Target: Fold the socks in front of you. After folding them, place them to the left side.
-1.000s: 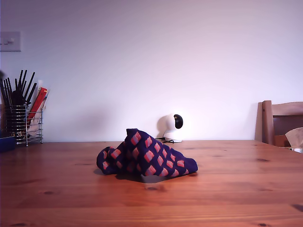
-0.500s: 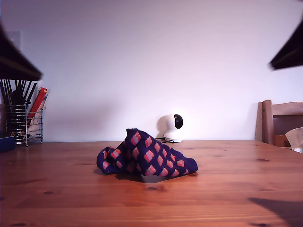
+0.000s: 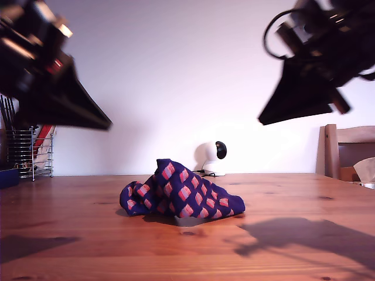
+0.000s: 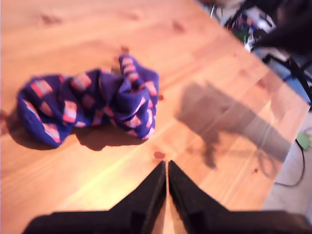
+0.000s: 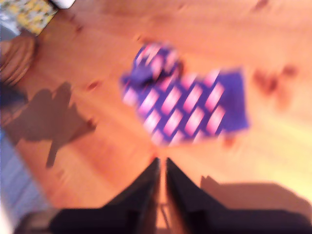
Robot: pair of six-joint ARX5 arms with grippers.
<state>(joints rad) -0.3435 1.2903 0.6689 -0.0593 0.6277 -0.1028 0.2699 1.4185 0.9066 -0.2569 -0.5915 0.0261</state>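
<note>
Socks [image 3: 179, 196] bunched in heap mid-tabletop [image 3: 281, 246], nothing touching them. My first gripper [image 4: 167, 168] above tabletop, clear of socks, jaws together. My second gripper [image 5: 162, 163] likewise aloft; jaws seem together, though view blurred. Behind socks, small white camera [image 3: 214, 157] by wall; wire rack [image 3: 26, 153] at exterior view's left.

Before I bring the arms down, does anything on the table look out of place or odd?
Nothing is spilled or damaged. The dark navy knitted socks with pink-red squares lie in a crumpled, unfolded heap on the wooden table. My first gripper and my second gripper hover above, fingers together, holding nothing.
</note>
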